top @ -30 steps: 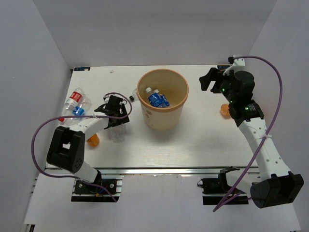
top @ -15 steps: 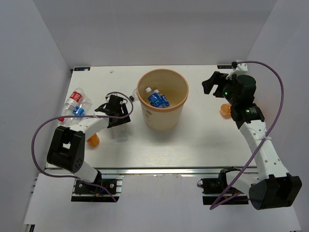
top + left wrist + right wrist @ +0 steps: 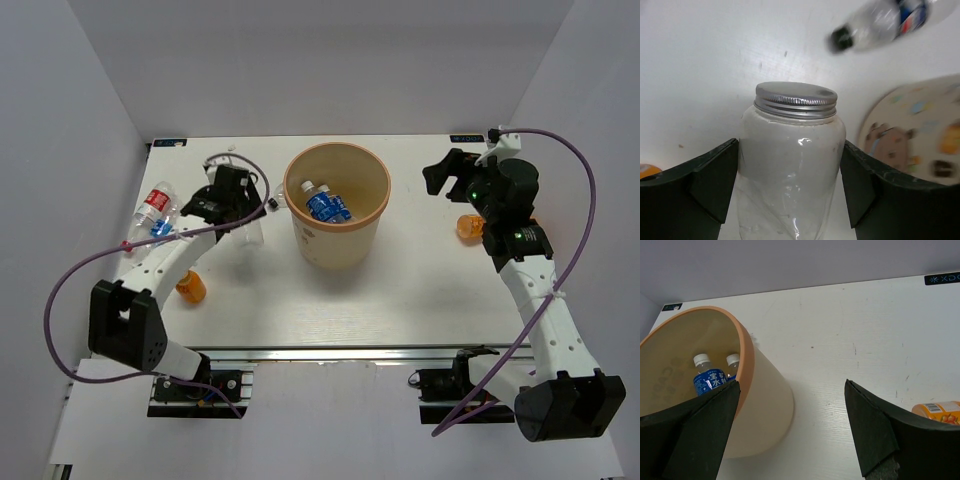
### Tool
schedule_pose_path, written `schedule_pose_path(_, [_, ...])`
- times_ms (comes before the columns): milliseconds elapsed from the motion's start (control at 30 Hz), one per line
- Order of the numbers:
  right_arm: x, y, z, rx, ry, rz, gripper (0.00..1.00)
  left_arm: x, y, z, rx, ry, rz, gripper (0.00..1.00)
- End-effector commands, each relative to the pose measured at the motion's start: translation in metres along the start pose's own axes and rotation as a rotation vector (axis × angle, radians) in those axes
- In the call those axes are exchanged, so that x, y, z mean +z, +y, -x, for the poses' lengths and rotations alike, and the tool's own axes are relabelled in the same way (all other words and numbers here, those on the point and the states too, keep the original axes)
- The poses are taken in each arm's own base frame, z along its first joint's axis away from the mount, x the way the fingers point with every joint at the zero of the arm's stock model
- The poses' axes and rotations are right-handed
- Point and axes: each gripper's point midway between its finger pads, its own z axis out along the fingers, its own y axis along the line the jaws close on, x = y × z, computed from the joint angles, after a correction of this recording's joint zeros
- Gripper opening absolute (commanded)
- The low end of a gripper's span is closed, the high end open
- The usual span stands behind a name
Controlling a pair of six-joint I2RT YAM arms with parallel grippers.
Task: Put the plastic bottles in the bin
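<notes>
The bottle (image 3: 790,165), a second ago standing between spread left fingers (image 3: 236,203), is now clamped by them and seemingly lifted off the tabletop (image 3: 420,290) at 9 o'clock of the bin (image 3: 335,245), ready to be carried over, while the right fingers (image 3: 438,172) are kept wide and empty at 3 o'clock.

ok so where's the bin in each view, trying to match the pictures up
top external: the bin stands upright at the centre of the picture, mouth open to the camera.
left wrist: right edge, a blurred slice of the bin's patterned wall, right of the unlabelled bottle.
right wrist: left side, the bin's rim and outer wall.
shared landmark: the blue-label bottles inside it, seen in top external and right wrist; left wrist does not show them.
</notes>
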Motion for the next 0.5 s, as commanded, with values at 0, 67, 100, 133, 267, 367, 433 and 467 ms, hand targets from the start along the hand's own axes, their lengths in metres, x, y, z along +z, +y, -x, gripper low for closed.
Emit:
schedule_pose_path(0, [-0.005, 0.003, 0.015, 0.006, -0.059, 0.017, 0.89, -0.06, -0.008, 0.082, -0.106, -0.241, -0.021, 0.12])
schedule_pose_path(67, [-0.007, 0.002, 0.016, 0.007, -0.068, 0.015, 0.89, -0.093, -0.016, 0.123, -0.138, -0.353, -0.062, 0.12])
schedule_pose_path(100, [-0.008, 0.0, 0.017, 0.008, -0.07, 0.008, 0.89, -0.104, -0.02, 0.138, -0.15, -0.393, -0.082, 0.12])
schedule_pose_path(133, [-0.009, -0.002, 0.018, 0.011, -0.073, -0.001, 0.89, -0.125, -0.027, 0.159, -0.165, -0.452, -0.124, 0.12])
schedule_pose_path(267, [-0.013, -0.009, 0.016, 0.011, -0.074, -0.023, 0.89, -0.165, -0.076, 0.191, -0.077, -0.531, -0.389, 0.14])
schedule_pose_path(367, [-0.014, -0.016, 0.017, 0.011, -0.08, -0.048, 0.89, -0.19, -0.137, 0.185, 0.054, -0.492, -0.73, 0.14])
schedule_pose_path(433, [-0.016, -0.028, 0.013, 0.002, -0.066, -0.086, 0.89, -0.207, -0.17, 0.172, 0.139, -0.445, -0.926, 0.15])
schedule_pose_path(467, [-0.016, -0.036, 0.012, 0.01, -0.057, -0.112, 0.89, -0.2, -0.181, 0.165, 0.161, -0.41, -0.962, 0.15])
